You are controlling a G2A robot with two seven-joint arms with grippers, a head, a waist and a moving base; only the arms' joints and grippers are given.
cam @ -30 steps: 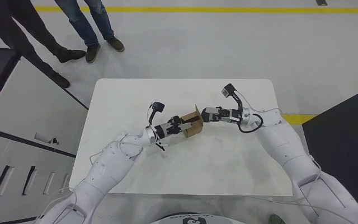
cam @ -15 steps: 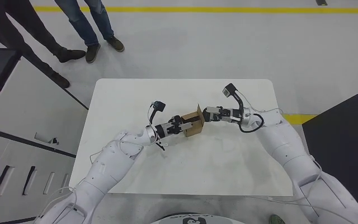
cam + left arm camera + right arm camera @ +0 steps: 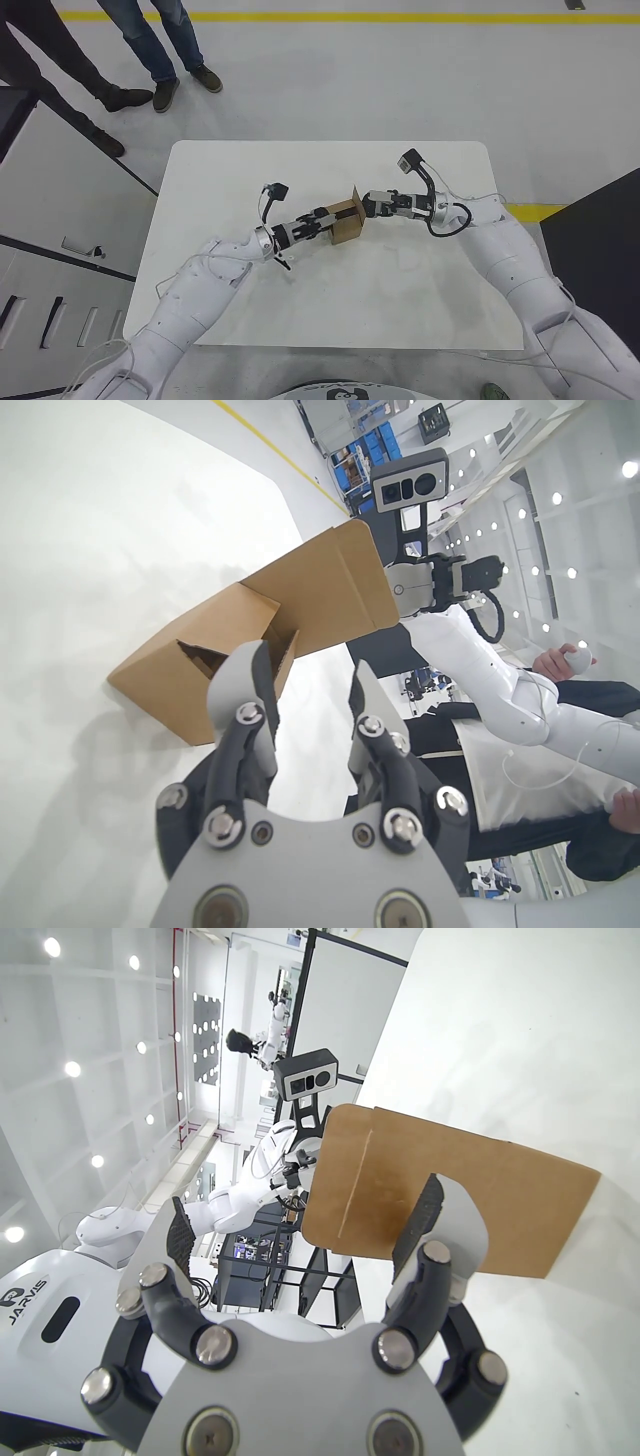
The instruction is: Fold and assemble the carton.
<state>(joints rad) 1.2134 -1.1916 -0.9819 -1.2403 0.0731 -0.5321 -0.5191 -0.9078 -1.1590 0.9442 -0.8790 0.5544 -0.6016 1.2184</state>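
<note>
The carton [image 3: 343,221] sits in the middle of the desk [image 3: 400,290], between both arms. Body erected; side flaps part-folded over its open top, lid flap [image 3: 325,585] upright, not yet closed. The left hand [image 3: 306,665] is about half open and closing at that open top, the right hand [image 3: 303,1200] spread beside the flap. Roughly halfway, I judge.

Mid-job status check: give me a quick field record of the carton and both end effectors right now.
carton: resting on the table, near its middle, top open
flap: large one standing up, on the right arm's side
left end effector: about half open and closing, at the carton's open top
right end effector: open, just behind the flap; contact unclear
</note>
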